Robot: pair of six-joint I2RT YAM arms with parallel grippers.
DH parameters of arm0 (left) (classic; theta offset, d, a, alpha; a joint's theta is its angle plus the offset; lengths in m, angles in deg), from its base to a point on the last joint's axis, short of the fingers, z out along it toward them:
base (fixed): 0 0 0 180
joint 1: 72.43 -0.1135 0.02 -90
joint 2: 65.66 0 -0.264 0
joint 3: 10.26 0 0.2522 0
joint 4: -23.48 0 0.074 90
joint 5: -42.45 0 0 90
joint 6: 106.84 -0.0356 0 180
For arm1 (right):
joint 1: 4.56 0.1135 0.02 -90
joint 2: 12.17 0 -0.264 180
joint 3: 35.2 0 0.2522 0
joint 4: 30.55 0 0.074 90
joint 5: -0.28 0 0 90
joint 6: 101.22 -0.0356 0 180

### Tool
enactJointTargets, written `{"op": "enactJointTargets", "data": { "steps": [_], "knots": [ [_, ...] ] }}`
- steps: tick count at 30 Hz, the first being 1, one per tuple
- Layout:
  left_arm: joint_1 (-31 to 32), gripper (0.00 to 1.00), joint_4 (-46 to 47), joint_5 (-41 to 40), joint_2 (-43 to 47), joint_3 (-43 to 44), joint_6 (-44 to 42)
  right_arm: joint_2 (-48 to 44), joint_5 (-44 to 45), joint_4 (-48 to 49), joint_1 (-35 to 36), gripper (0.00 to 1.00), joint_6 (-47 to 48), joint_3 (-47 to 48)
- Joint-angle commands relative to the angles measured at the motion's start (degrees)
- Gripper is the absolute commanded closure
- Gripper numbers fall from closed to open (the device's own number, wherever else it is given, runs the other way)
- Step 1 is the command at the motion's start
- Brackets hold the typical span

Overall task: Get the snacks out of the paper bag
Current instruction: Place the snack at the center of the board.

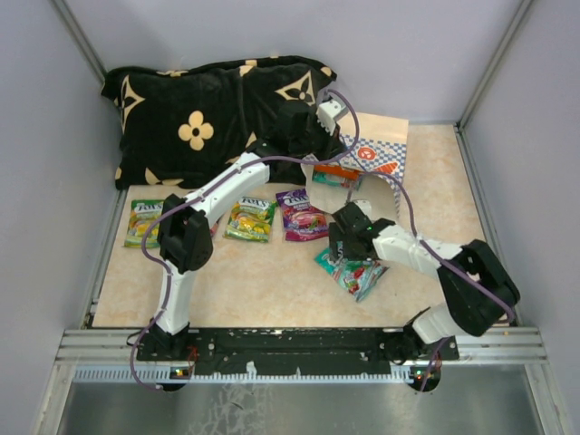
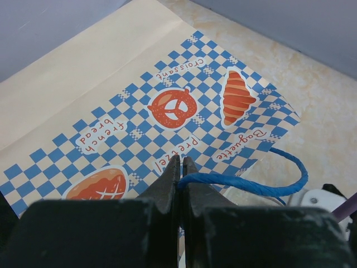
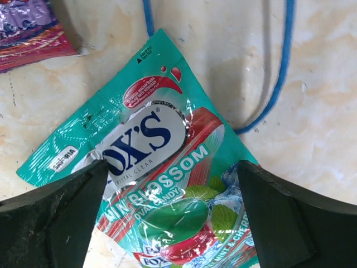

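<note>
Four snacks lie out on the table, and we've got the right gripper spread wide astride the teal Fox's packet. Our left gripper is pinching the blue cord handle of the paper bag, which lies tipped beside the black cushion. An orange packet shows at the bag's mouth. The danger, we reckon, is that thin cord slipping from the pinch, so the bag flops down over it.

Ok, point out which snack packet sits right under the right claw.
The teal packet, lying flat between the open fingers of the right claw. The magenta packet and the green packet beside it lie further left, clear of that claw.
</note>
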Motion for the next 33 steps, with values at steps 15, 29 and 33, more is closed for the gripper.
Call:
{"op": "enactJointTargets", "data": {
  "steps": [15,29,33],
  "knots": [
    [0.70,1.00,1.48,-1.37,-0.18,3.54,2.48,-37.85,2.15,25.12,-5.24,0.01,-20.06,-14.38],
    [4.78,1.00,-1.78,-4.62,1.21,5.06,2.09,-14.52,14.03,77.86,-4.43,0.12,-54.02,-24.80],
    [6.15,1.00,-3.33,-6.32,1.44,5.23,1.29,-1.96,15.75,86.11,-4.46,0.23,-61.32,-24.94]
  ]
}}
